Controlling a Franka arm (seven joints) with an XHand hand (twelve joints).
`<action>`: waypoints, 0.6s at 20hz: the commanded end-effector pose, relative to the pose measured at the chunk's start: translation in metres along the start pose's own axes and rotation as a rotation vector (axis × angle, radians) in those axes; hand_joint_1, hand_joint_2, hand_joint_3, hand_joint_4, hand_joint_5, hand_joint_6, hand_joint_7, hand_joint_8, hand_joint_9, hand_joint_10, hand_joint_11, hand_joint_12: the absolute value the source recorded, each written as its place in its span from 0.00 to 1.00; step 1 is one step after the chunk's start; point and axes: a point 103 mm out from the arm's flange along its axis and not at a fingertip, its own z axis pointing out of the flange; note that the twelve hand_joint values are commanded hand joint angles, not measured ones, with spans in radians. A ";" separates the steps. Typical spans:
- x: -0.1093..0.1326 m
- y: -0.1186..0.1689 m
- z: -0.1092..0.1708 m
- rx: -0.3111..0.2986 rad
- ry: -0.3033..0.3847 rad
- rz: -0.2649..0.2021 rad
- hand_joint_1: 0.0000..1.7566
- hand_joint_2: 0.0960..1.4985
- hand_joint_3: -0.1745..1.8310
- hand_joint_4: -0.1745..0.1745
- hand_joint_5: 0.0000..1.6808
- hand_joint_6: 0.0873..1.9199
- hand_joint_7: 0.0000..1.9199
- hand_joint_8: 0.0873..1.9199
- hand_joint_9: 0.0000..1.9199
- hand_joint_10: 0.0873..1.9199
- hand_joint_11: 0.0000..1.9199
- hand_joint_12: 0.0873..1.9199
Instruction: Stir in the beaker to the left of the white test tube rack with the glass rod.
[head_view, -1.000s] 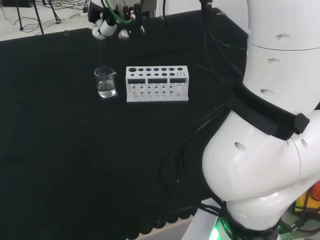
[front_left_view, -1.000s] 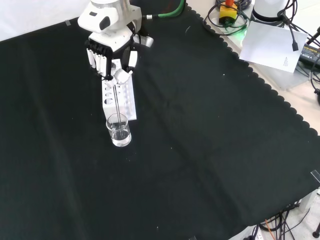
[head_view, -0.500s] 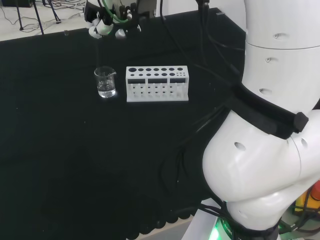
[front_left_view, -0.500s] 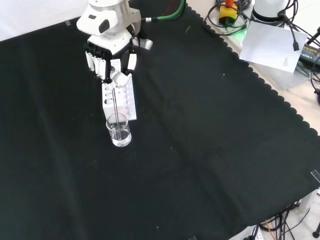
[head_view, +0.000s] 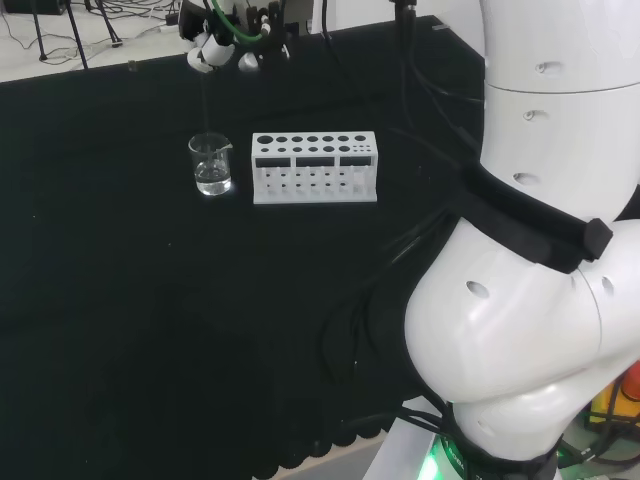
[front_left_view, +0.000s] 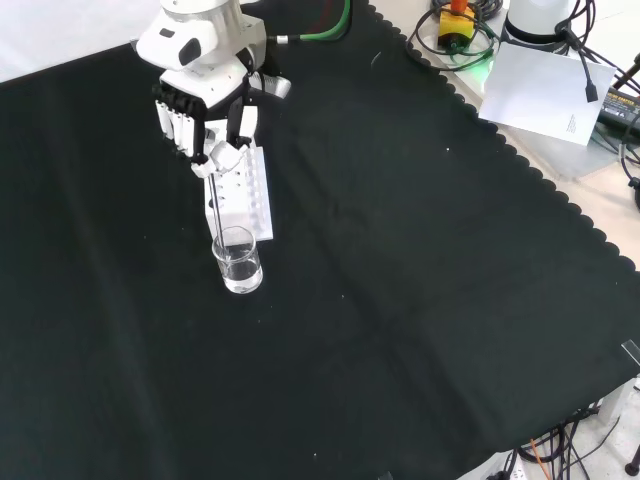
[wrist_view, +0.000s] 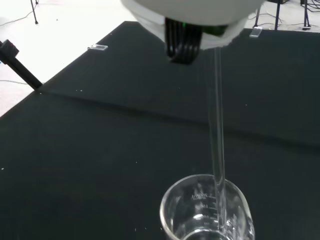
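A small clear beaker (head_view: 211, 165) with a little clear liquid stands left of the white test tube rack (head_view: 314, 167) in the head view. In the front view the beaker (front_left_view: 237, 261) sits just in front of the rack (front_left_view: 243, 197). The hand (front_left_view: 205, 112) hangs above the beaker, fingers curled and pinching the top of a thin glass rod (front_left_view: 217, 212). The rod hangs nearly upright. In the wrist view the rod (wrist_view: 217, 130) runs from the hand (wrist_view: 192, 12) down into the beaker (wrist_view: 195, 210). The hand (head_view: 226, 42) is high above the beaker in the head view.
The arm's big white links (head_view: 540, 250) take up the right of the head view. Cables (head_view: 350, 320) lie on the black cloth near the base. Papers and cables (front_left_view: 545, 85) lie beyond the cloth's scalloped edge at the front view's top right.
The hand has drifted a little towards the front view's left, the rod still dipping into the beaker. Beaker and rack have stayed in place.
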 end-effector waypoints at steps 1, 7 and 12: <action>-0.004 -0.028 -0.003 0.015 -0.011 0.023 0.75 0.44 0.38 0.00 0.72 0.22 0.66 0.47 0.86 0.38 0.72 0.53; 0.013 -0.033 -0.003 0.021 0.001 0.005 0.75 0.45 0.38 0.00 0.72 0.22 0.66 0.47 0.86 0.38 0.72 0.53; 0.033 -0.023 0.003 0.014 0.005 -0.031 0.75 0.45 0.38 0.00 0.72 0.22 0.66 0.47 0.86 0.38 0.72 0.53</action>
